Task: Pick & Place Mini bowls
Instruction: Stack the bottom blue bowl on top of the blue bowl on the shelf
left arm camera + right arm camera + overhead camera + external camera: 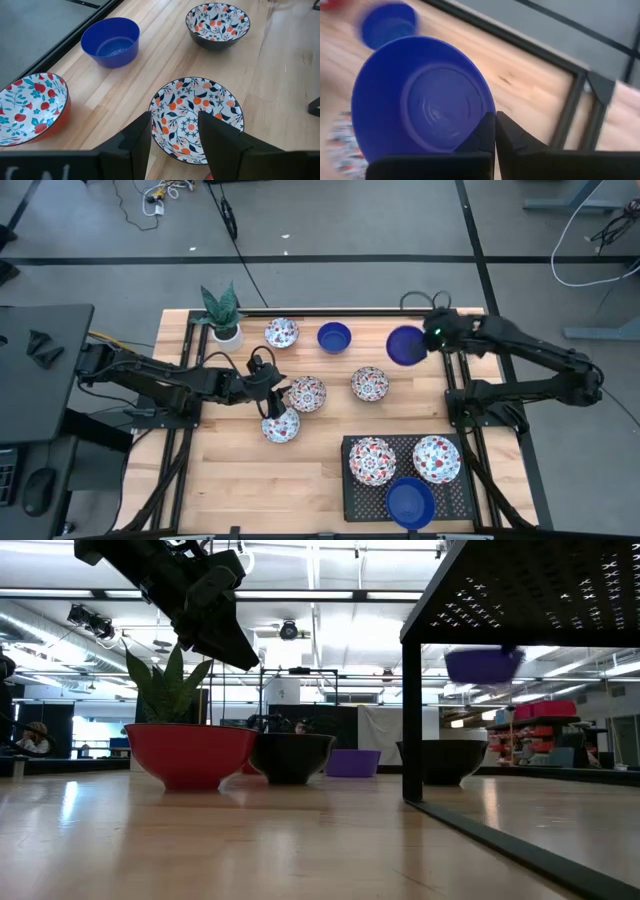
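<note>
Near edge of the slatted wood bench (250, 480): black perforated metal rack (352, 490) carrying two glossy floral bowls and a cobalt one. Mid-bench, left gripper (174, 131) jaws released over a round floral ceramic bowl (196, 119). Far right corner, right gripper (495, 131) jaws clenched on the rim of a smooth glossy cobalt blue bowl (422, 100), lifted and tilted.

Blue mini bowl (420, 100) pinched at its rim by right gripper (495, 131)
</note>
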You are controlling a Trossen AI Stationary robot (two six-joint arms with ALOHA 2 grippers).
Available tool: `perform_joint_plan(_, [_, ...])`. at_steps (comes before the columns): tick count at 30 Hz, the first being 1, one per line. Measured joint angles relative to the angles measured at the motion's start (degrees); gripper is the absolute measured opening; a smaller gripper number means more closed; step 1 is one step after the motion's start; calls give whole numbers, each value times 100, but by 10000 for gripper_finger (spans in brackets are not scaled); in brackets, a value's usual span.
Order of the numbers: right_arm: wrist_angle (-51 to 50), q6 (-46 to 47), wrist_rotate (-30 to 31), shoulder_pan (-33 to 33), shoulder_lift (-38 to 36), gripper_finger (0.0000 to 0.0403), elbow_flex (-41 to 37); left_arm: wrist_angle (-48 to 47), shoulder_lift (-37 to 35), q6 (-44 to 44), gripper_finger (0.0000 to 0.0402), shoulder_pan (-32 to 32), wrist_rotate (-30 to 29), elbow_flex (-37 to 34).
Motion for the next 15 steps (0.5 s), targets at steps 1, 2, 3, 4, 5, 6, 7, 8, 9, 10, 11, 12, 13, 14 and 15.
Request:
perform_joint_plan(1, [-35, -129, -158, 7, 0, 1, 248, 0, 0, 0, 165, 0, 0, 0])
perform_joint_plan(2, [-88, -266, -362, 15, 0, 0, 488, 0, 0, 0, 165, 0, 0, 0])
perform_joint_plan(3, [-161, -391, -596, 33, 0, 0, 728, 0, 0, 0, 165, 1, 0, 0])
perform_joint_plan(4, [-214, -503, -867, 86, 8, 0, 942, 0, 0, 0, 165, 2, 0, 0])
perform_joint_plan(5, [-226, -576, -1179, 182, 23, 0, 1148, 0, 0, 0, 165, 0, 0, 0])
perform_joint_plan(6, [-234, -644, -1521, 322, 36, 0, 1321, 0, 0, 0, 165, 0, 0, 0])
perform_joint_plan(7, [-265, -683, -1785, 509, 60, 0, 1466, 0, 0, 0, 165, 1, 0, 0])
perform_joint_plan(8, [-296, -673, -1956, 728, 101, 0, 1586, 0, 0, 0, 165, 2, 0, 0])
perform_joint_plan(9, [-329, -611, -2054, 992, 135, 0, 1698, 0, 0, 0, 165, 2, 0, 0])
perform_joint_plan(10, [-355, -481, -2104, 1300, 180, 0, 1785, 0, 0, 0, 165, 0, 0, 0])
perform_joint_plan(11, [-396, -319, -2111, 1631, 245, 0, 1863, 0, 0, 0, 165, 0, 0, 0])
perform_joint_plan(12, [-416, -181, -2103, 2003, 309, 0, 1910, 2, 0, 0, 165, 2, 0, 0])
perform_joint_plan(13, [-415, -65, -2117, 2355, 394, 0, 1963, 0, 0, 0, 165, 2, 0, 0])
perform_joint_plan(14, [-391, 58, -2126, 2715, 505, 0, 2014, 1, 0, 0, 165, 1, 0, 0])
perform_joint_plan(15, [-362, 186, -2140, 3077, 630, 0, 2068, 0, 0, 0, 165, 0, 0, 0])
